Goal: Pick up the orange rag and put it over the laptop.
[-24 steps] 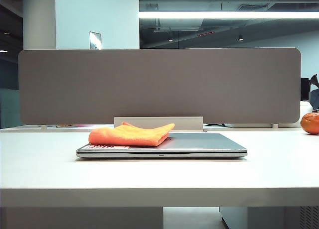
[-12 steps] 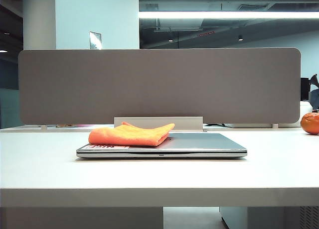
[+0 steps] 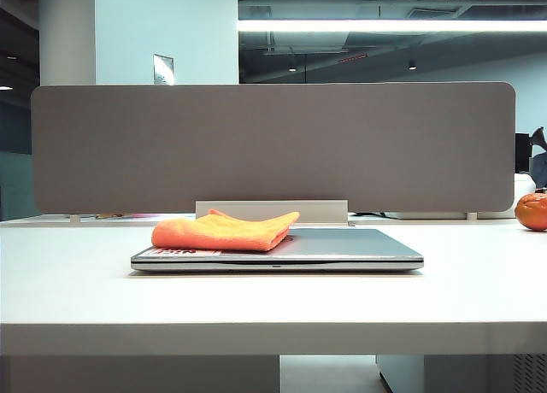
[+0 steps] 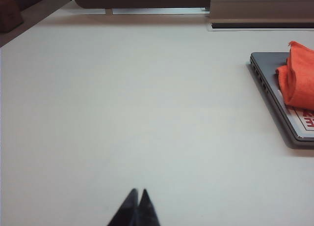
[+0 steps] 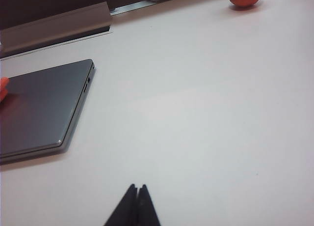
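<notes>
**Rag rests on laptop, both grippers clear**

On the white tabletop [image 3: 273, 299], the orange rag [image 3: 224, 231] lies folded over the left part of the closed silver-grey laptop [image 3: 342, 248], partly covering its red-printed sticker [image 3: 181, 252]. Left gripper [image 4: 136, 206] and right gripper [image 5: 135, 204] hang over bare tabletop on either side of the laptop, fingertips pinched together and holding nothing. An orange ball [image 3: 532, 211] sits near the far right edge. By the look of it, the placement is done; nothing obvious remains beyond parking the arms.
</notes>
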You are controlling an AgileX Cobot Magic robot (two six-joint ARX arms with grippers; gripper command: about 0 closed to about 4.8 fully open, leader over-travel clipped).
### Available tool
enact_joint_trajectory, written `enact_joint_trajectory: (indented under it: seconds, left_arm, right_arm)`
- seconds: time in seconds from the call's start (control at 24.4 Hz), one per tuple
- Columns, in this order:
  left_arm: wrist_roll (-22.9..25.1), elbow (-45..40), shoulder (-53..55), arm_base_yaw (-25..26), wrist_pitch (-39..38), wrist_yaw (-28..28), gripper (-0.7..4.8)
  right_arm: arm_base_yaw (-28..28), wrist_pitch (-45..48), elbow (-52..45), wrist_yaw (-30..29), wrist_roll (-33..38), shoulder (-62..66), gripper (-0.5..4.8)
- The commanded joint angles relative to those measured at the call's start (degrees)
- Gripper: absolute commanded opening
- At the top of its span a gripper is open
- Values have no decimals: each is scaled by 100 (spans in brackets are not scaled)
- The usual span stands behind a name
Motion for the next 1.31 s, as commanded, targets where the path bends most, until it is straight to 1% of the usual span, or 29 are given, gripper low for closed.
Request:
enact_joint_trajectory:
  seconds: [0.04,0.25,0.53,0.82,1.31]
  left_arm:
    - [-9,4,7,-11,-74,42,-6]
    - [-9,4,7,-11,-74,42,-6]
    - [-9,4,7,-11,-74,42,-6]
    - [-9,4,7,-11,-74,39,-6]
    - [-9,4,7,-11,-74,42,-6]
  right_arm:
    - [2,151,-87,50,-7,-15,-5]
    - [2,229,-136,227,-33,-15,-5]
    - [2,428,-240,225,-90,-15,-5]
    - [4,426,-240,173,-588,2,-5]
    - [4,442,-240,92,-568,-4,-5]
